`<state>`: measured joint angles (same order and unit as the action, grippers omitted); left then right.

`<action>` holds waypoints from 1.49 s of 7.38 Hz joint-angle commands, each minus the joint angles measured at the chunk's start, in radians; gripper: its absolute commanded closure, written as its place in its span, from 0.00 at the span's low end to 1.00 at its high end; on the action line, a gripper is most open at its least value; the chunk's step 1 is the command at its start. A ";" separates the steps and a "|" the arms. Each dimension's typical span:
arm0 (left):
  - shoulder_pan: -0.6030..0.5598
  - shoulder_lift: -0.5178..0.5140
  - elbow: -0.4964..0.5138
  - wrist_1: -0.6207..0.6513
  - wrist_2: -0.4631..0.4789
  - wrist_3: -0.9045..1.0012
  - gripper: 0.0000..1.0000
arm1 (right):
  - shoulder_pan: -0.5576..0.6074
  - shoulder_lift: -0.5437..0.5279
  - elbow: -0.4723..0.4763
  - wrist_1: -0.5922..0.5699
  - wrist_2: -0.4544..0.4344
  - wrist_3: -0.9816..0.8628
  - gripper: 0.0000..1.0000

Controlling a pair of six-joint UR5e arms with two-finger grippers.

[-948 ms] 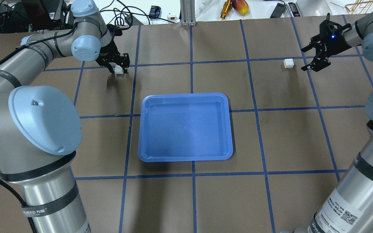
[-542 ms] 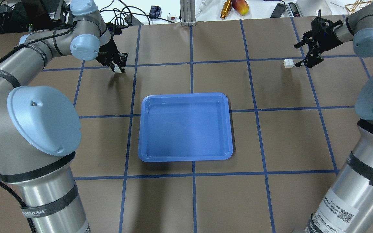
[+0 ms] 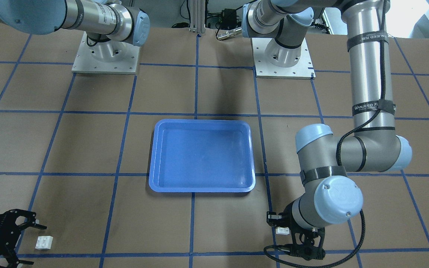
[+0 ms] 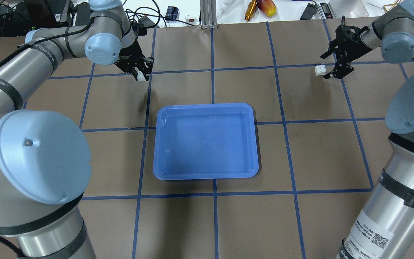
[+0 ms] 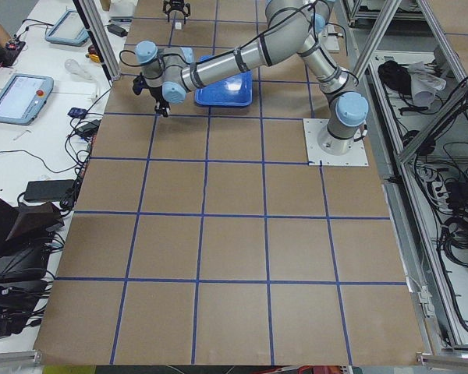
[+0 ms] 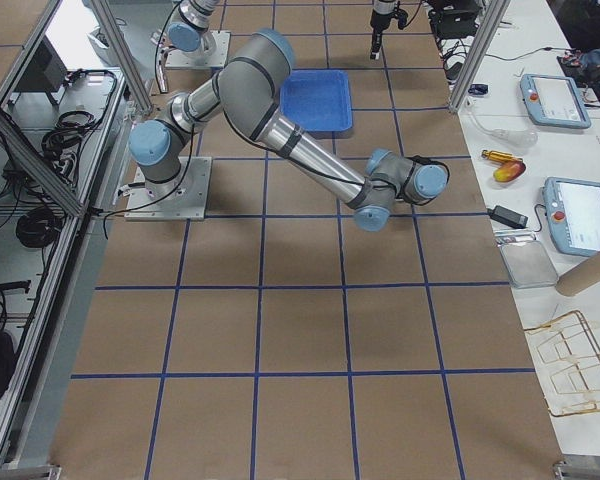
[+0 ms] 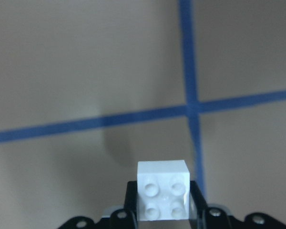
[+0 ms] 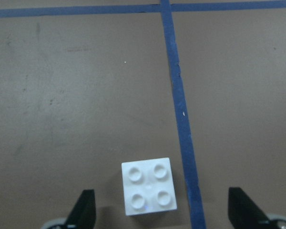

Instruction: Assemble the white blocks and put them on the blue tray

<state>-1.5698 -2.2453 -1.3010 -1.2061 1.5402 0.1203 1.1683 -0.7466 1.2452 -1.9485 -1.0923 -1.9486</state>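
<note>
**Left fingers (image 7: 132, 202) loaded, Right fingers (image 8: 84, 210) spread**

1. Left fingers: closed tight on the first white block (image 7: 162, 190), one finger against each side. The four studs face the wrist camera.
2. Right fingers: spread wide, gripping nothing. One stands on either side of the second white block (image 8: 149, 187), and neither touches it.
3. Surface (image 4: 322, 154): brown, ruled into squares by blue tape lines (image 4: 215, 223).
4. Blue tray (image 4: 205, 105): shallow, with rounded corners. It lies flat at the centre of the Surface, between the two arms and well apart from both blocks.
5. first white block: far left of the scene, near a tape crossing. It appears raised off the Surface in the grip, with its shadow on the brown below.
6. second white block: far right of the scene, resting on the Surface with studs up, just beside a tape line.
</note>
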 commanded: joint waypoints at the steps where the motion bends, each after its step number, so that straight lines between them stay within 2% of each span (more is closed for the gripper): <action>1: -0.045 0.128 -0.152 -0.033 -0.067 -0.106 1.00 | 0.004 -0.002 -0.001 0.036 -0.021 0.000 0.11; 3: -0.149 0.226 -0.304 0.056 -0.065 -0.235 1.00 | 0.004 -0.004 -0.001 0.037 -0.020 0.007 0.29; 4: -0.224 0.245 -0.341 0.092 -0.061 -0.331 1.00 | 0.004 -0.004 -0.001 0.037 -0.020 0.007 0.49; 5: -0.273 0.254 -0.371 0.123 -0.058 -0.402 1.00 | 0.004 -0.005 -0.001 0.040 -0.020 0.007 0.77; 6: -0.309 0.254 -0.407 0.144 -0.026 -0.445 1.00 | 0.004 -0.005 -0.003 0.040 -0.020 0.007 0.95; 7: -0.340 0.241 -0.462 0.275 -0.008 -0.468 1.00 | 0.004 -0.013 -0.003 0.039 -0.020 0.010 1.00; 8: -0.351 0.230 -0.512 0.375 -0.009 -0.472 1.00 | 0.004 -0.026 -0.001 0.040 -0.006 0.020 1.00; 10: -0.352 0.224 -0.549 0.405 -0.015 -0.476 1.00 | 0.008 -0.062 0.000 0.091 0.060 0.020 1.00; 11: -0.354 0.222 -0.557 0.405 -0.021 -0.473 1.00 | 0.026 -0.104 0.000 0.109 0.060 0.031 1.00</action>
<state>-1.9211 -2.0204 -1.8434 -0.8113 1.5248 -0.3540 1.1796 -0.8077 1.2450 -1.8670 -1.0475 -1.9262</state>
